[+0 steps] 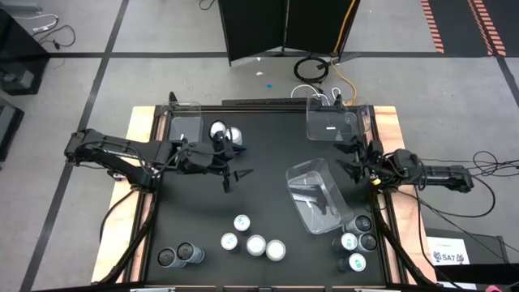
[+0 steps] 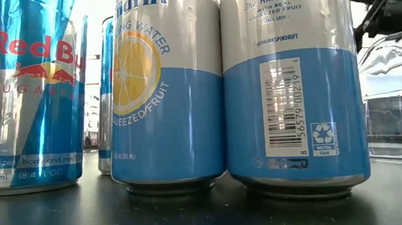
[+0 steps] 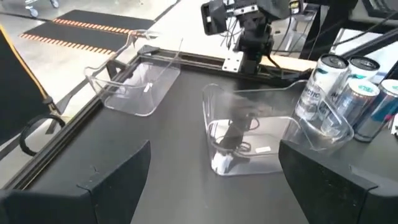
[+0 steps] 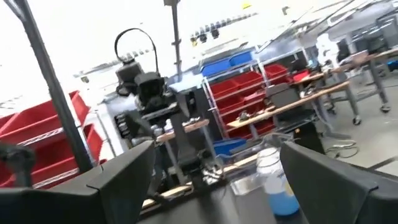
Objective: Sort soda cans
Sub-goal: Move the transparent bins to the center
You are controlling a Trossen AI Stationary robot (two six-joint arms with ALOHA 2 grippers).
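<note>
Several soda cans stand upright on the black table: a row of white-topped ones (image 1: 255,243) near the front, two dark ones (image 1: 178,256) at the front left, a cluster (image 1: 355,242) at the front right, and two silver-topped ones (image 1: 225,133) at the far left. My left gripper (image 1: 235,176) is open and empty over the table's middle left; its fingers (image 3: 118,180) frame the middle bin. My right gripper (image 1: 350,159) is open and empty at the right edge, facing left; one blue-sided can (image 4: 275,180) shows ahead of it.
Three clear plastic bins stand on the table: one at the far left (image 1: 185,126), one at the far right (image 1: 332,122), and one lying askew right of the middle (image 1: 315,195). In the low view, tall blue and silver cans (image 2: 165,94) fill the foreground. Wooden rails edge the table.
</note>
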